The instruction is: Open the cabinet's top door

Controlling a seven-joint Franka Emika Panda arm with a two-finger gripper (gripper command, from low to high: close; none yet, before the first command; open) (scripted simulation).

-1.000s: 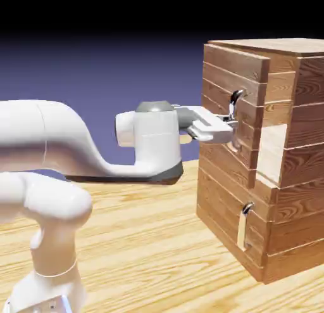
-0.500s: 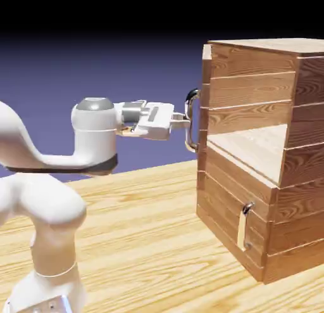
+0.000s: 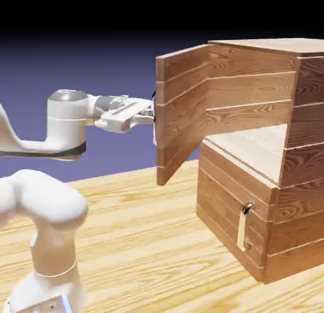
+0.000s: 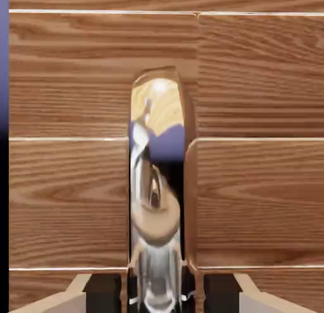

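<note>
Gripper (image 4: 162,296) jaws are closed down to a narrow gap, with the top door's silver handle (image 4: 157,198) between the fingertips, left of the cabinet (image 3: 304,159) in the exterior view. The hand view shows the handle's shiny front and the planked outer face behind it; the exterior view shows instead the inner face of the top door (image 3: 181,109), the cabinet's exposed upper compartment (image 3: 250,137) and the closed lower door (image 3: 221,204), the gripped handle being mostly hidden. Swung out from the cabinet's front, the top door points its free edge toward the exterior view's left, while the handle's long axis stands upright. From the cabinet's left, the white arm (image 3: 47,201) reaches over, its wrist upright and its hand roughly level, facing the door's outer side.
</note>
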